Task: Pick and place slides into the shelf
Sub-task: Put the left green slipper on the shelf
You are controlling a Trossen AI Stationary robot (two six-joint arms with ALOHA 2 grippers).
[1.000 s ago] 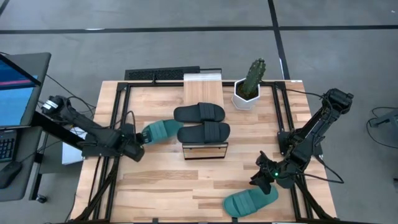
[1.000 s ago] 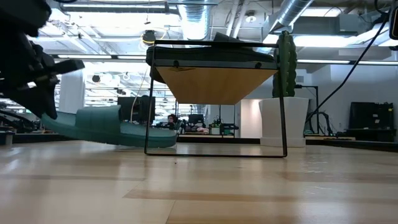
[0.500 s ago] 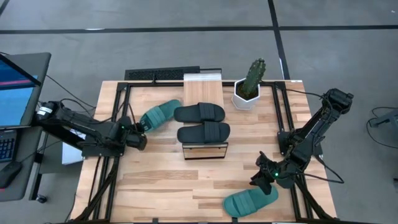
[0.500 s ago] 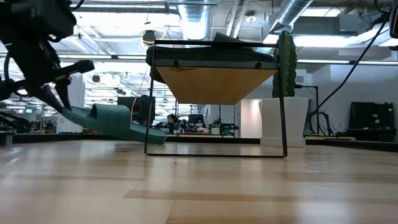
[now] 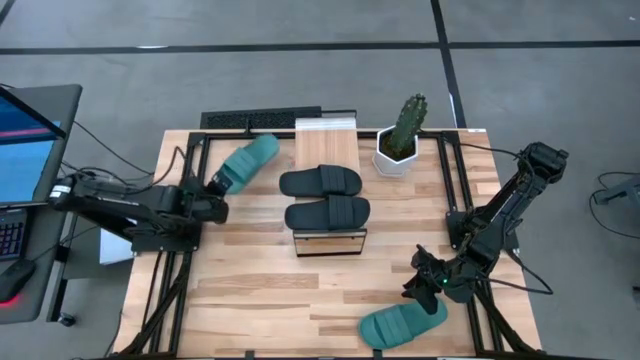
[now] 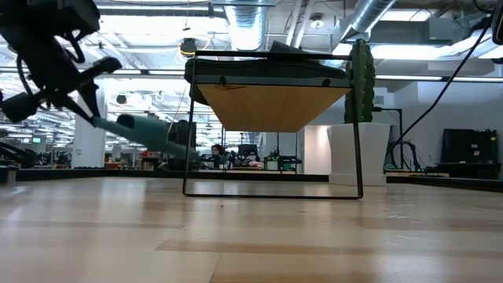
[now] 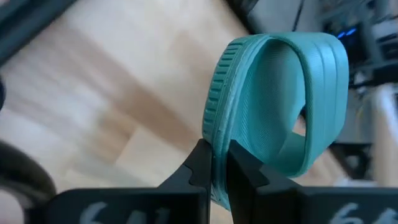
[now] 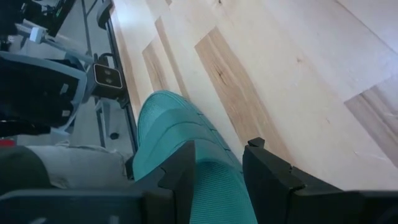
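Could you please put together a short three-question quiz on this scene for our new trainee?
1. True or false: both black slides lie on the shelf.
2. Which gripper holds a teal slide clear of the table: A) left, B) right, C) neither?
3. Fill in: the white pot beside the shelf holds a ____.

Key
1. True.
2. A: the left gripper pinches the edge of a teal slide in the air, seen in the low view. The right gripper sits at the other teal slide on the table.
3. Cactus.
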